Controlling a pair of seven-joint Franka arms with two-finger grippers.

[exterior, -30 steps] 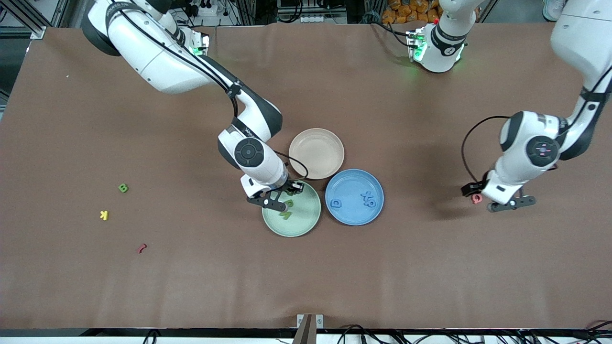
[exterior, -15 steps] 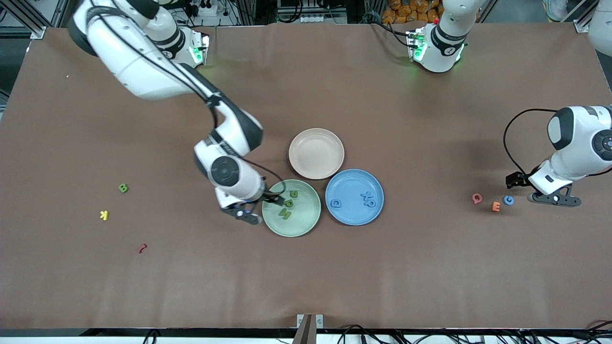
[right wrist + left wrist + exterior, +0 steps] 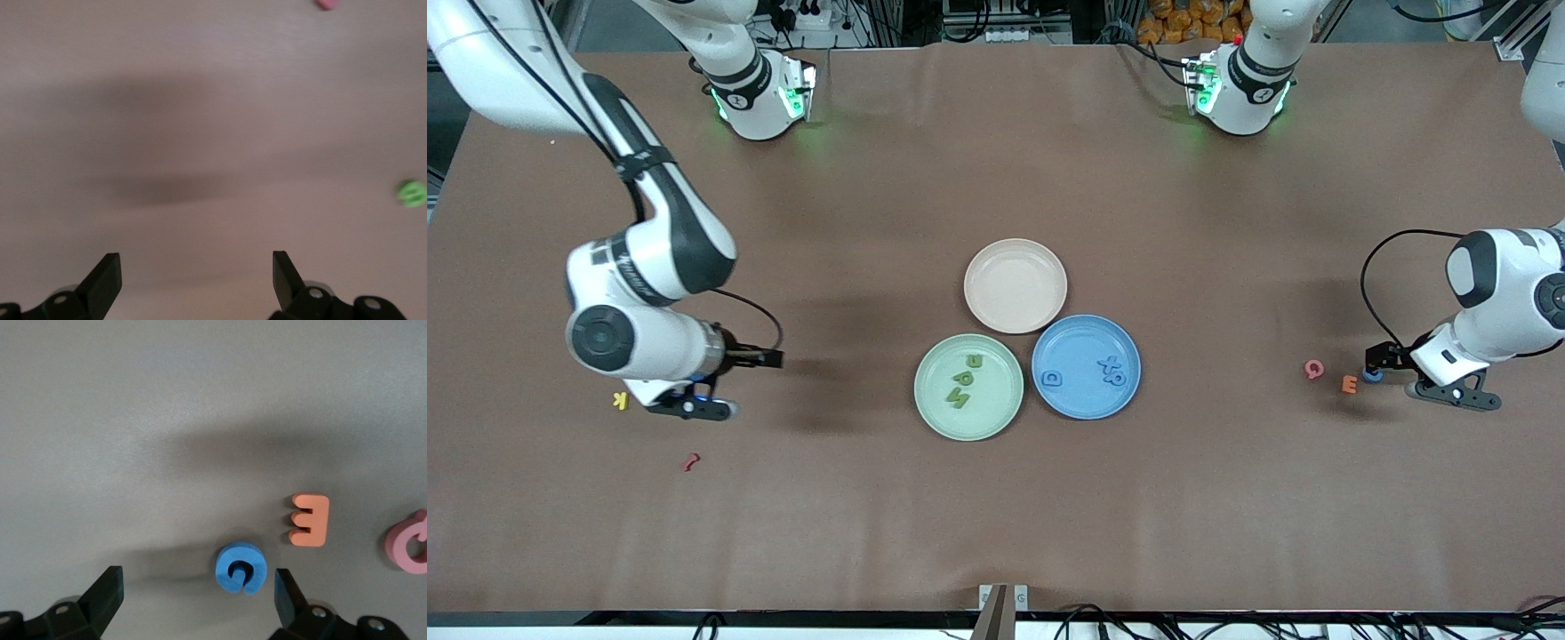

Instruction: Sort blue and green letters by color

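The right gripper (image 3: 691, 407) hangs over open desk (image 3: 996, 516) toward the right arm's end, just beside the yellow K (image 3: 620, 400), fingers spread and empty. In its wrist view one green letter (image 3: 411, 193) lies off to the side. The left gripper (image 3: 197, 587) is low at the left arm's end, fingers wide apart on either side of the blue G (image 3: 241, 568). The orange E (image 3: 309, 520) sits close by and the pink Q (image 3: 1313, 369) past it.

Three green letters (image 3: 964, 377) lie in the green plate (image 3: 996, 411), and the blue D (image 3: 1052, 378) and two more blue letters (image 3: 1112, 367) lie in the blue plate (image 3: 1085, 402).

A second ago the right gripper was over the green plate. Since then it has opened and swung away. The left gripper has shifted from the Q to the G.
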